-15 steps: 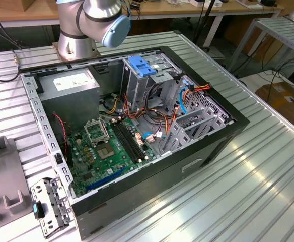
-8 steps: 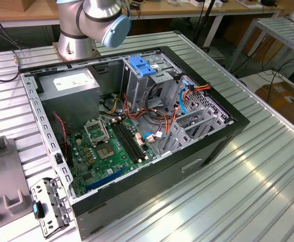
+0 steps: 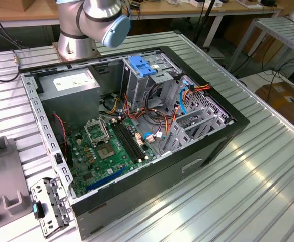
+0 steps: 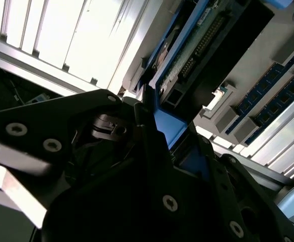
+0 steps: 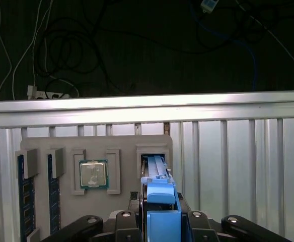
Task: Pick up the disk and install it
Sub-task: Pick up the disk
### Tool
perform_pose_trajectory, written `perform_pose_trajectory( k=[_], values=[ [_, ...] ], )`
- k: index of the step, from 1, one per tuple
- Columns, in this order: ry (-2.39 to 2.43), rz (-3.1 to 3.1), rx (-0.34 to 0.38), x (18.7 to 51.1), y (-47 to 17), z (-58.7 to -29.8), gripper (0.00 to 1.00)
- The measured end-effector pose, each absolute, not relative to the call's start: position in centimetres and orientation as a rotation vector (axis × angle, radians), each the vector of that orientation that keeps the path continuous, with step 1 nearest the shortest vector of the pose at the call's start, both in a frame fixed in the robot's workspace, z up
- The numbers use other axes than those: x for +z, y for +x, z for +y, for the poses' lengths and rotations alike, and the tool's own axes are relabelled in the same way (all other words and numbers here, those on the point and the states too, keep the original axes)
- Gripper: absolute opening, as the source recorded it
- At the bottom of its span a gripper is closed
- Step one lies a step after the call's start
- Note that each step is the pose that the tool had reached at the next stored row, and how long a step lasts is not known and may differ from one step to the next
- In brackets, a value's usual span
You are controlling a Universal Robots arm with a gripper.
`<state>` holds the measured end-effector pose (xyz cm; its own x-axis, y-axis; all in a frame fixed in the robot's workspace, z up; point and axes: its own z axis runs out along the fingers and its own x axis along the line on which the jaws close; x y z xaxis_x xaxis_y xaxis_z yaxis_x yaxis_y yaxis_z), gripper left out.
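Disk: disk (image 5: 159, 194) edge-on between the jaws, at the grey tray (image 5: 41, 143) slot on the desk (image 5: 237, 151); far end hidden, seating cannot be told.
Jaws: gripper (image 5: 161, 224) narrow, clamped on the blue carrier.
Underside: circuit board (image 4: 192, 50) partly cut off, second wrist view.

a ribbed metal counter (image 3: 247, 191) carries everything. an open black computer case (image 3: 152, 186) lies on its side across the middle. the arm's round base (image 3: 72, 45) stands on the counter just behind the case. at the exterior view's left a grey moulded tray (image 3: 1, 186) lies flat, with a small perforated metal bracket (image 3: 49, 206) between it and the case's near corner. in the first wrist view the tray sits close to the counter's edge rail.
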<state>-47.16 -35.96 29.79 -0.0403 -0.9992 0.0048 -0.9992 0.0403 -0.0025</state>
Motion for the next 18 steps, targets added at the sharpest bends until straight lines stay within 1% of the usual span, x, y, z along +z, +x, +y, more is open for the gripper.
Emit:
perform_pose_trajectory(
  k=[18],
  values=[
    [2.173,-2.267,0.008,29.77,-47.16,-35.95,0.37]
  ],
)
